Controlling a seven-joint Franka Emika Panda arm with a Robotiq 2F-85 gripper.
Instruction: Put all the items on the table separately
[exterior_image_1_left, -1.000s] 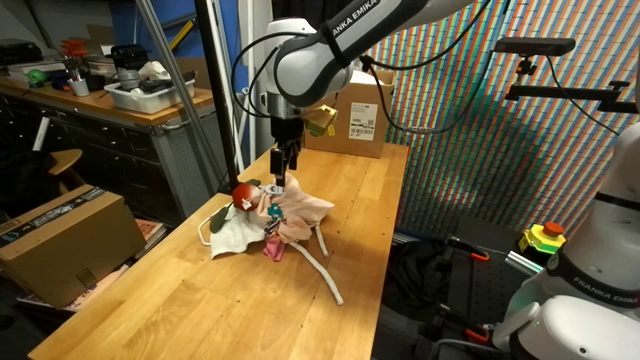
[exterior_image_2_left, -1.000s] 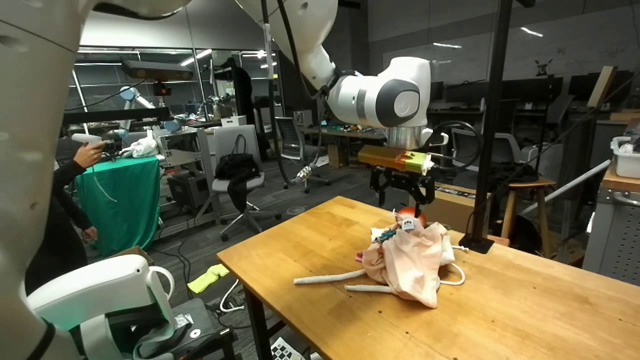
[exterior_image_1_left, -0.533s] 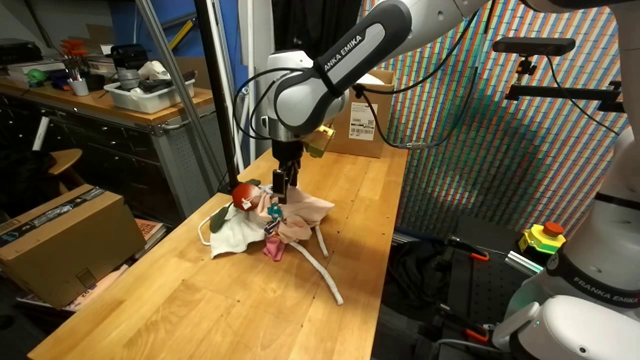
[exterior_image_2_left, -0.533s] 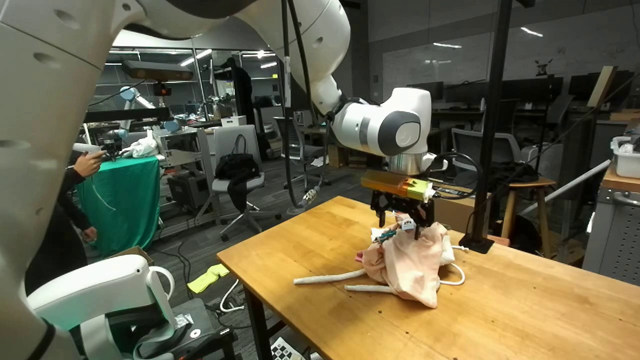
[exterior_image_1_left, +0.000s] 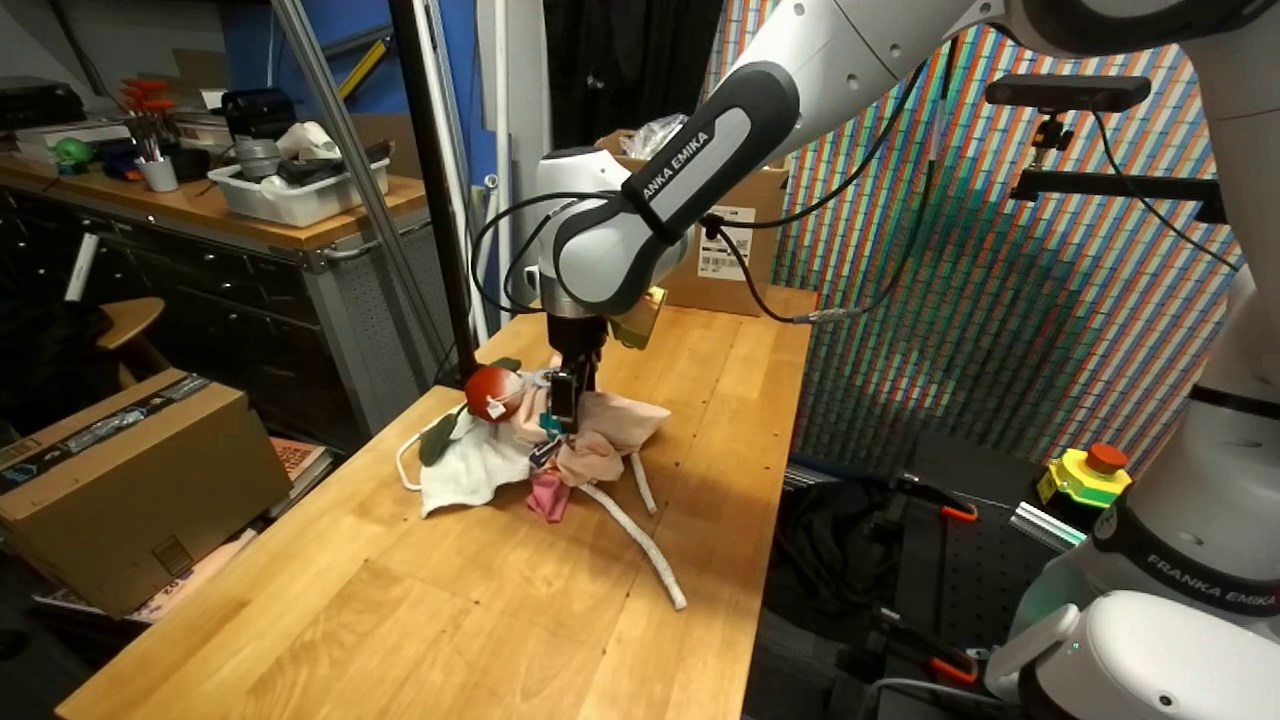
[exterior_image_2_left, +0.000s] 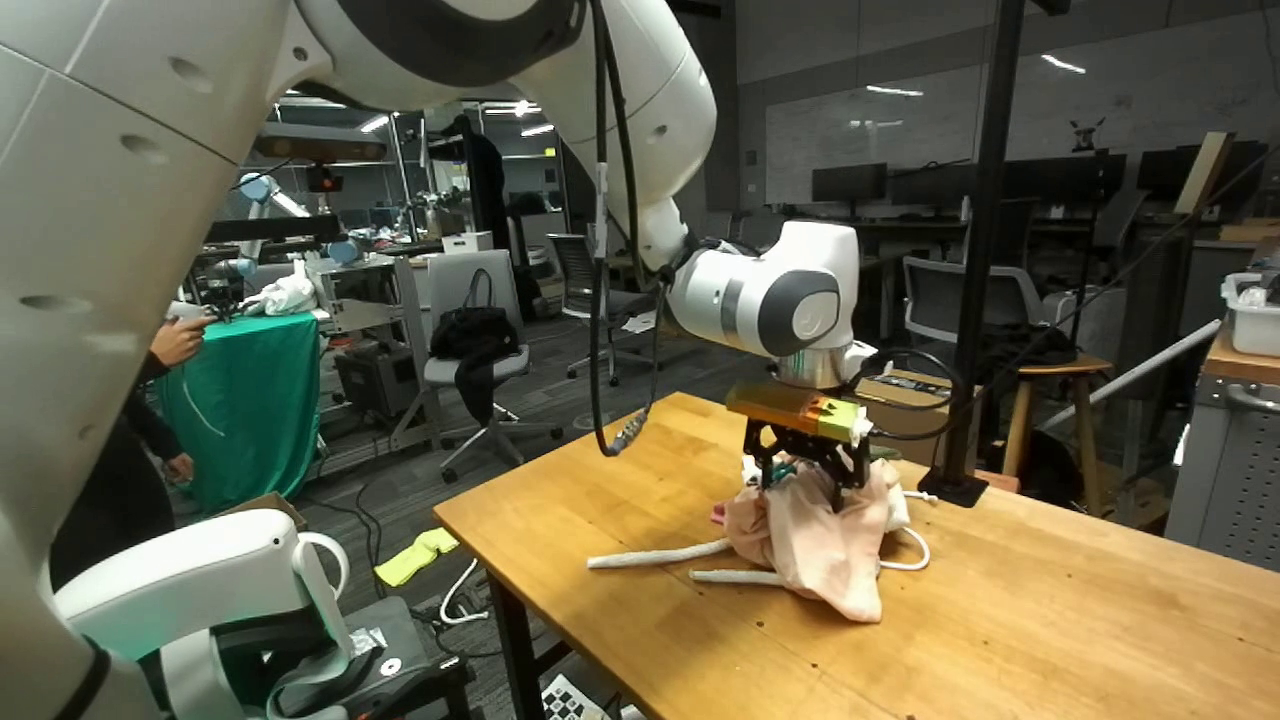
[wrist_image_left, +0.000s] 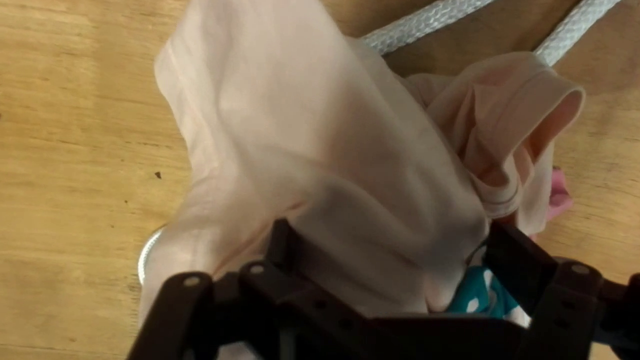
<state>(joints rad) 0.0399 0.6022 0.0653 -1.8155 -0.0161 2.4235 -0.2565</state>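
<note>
The gripper (wrist_image_left: 390, 229) hides part of the teal cloth (wrist_image_left: 480, 295); whether its blurred fingertips (wrist_image_left: 517, 257) touch the pale pink cloth (wrist_image_left: 310, 135), I can't tell. That cloth runs off the wrist view's top edge and hides where the white cord (wrist_image_left: 430, 22) leads. The white piece (exterior_image_1_left: 495, 409) against the red ball (exterior_image_1_left: 486, 388) is too small to make out.

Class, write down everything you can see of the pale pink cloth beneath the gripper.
The pale pink cloth looks thin, soft and matte, with sewn seams. It lies crumpled on the wooden table, one broad part draping to a corner; a bunched, hemmed fold beside that is apparently the same cloth. Two lengths of white braided cord emerge from under it; teal spotted fabric and rose-pink fabric show at its edge. The open gripper straddles part of it, one finger seemingly pressing in.
</note>
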